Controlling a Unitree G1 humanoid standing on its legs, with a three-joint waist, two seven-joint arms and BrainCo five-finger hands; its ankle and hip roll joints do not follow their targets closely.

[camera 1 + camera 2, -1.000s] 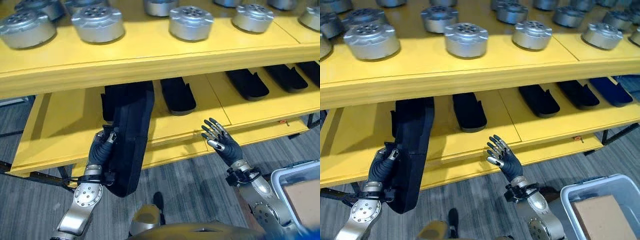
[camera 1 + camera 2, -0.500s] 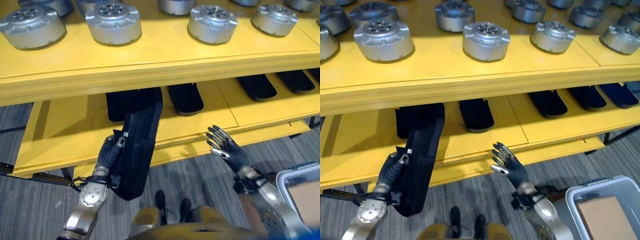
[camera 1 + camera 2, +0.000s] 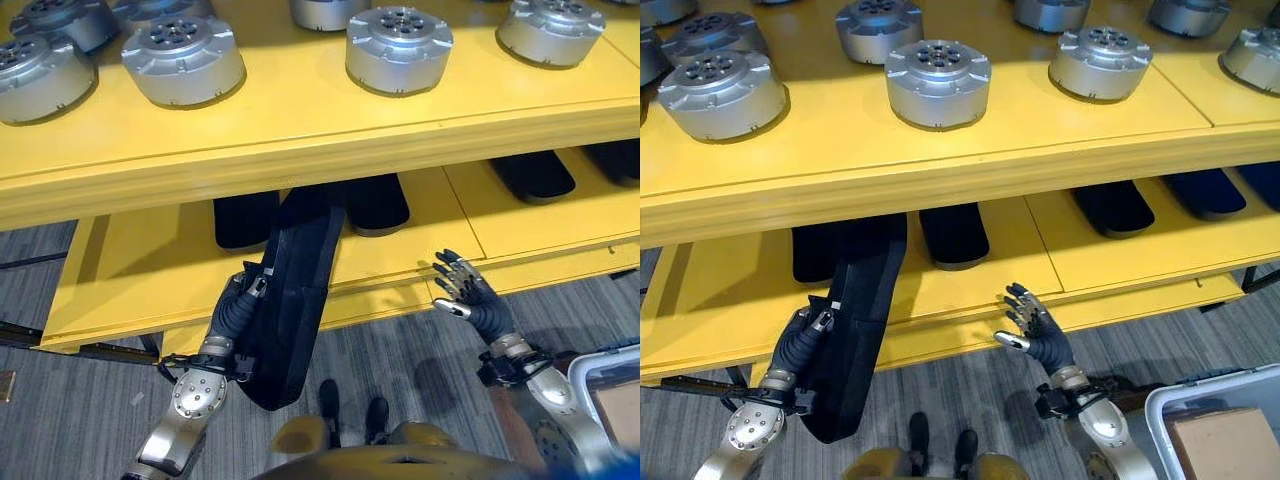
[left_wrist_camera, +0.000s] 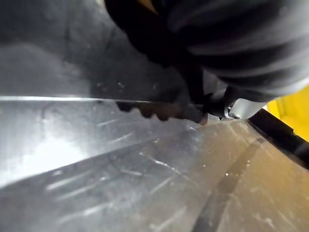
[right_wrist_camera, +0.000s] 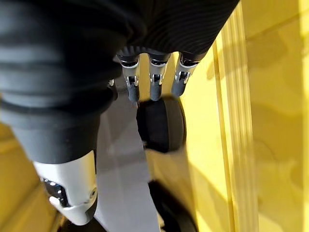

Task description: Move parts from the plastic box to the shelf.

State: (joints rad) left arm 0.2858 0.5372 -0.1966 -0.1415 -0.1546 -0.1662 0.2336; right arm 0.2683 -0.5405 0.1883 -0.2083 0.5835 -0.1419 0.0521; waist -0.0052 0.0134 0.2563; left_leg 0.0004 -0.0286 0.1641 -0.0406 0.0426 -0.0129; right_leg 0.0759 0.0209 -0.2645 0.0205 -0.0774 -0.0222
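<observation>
While gripping the black part point(image 3: 290, 300), left hand point(image 3: 238, 312) fingers curled; right hand point(image 3: 470, 297) fingers spread.

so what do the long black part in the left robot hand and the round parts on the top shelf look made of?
Long black part: probably moulded plastic, matte black; the left wrist view shows fine scratches and a dull sheen on its surface. It is held by the left robot hand. Round parts: likely machined or cast metal, satin silver, with soft highlights and hole patterns on top. Top shelf: yellow coated panels; the core cannot be told.
</observation>
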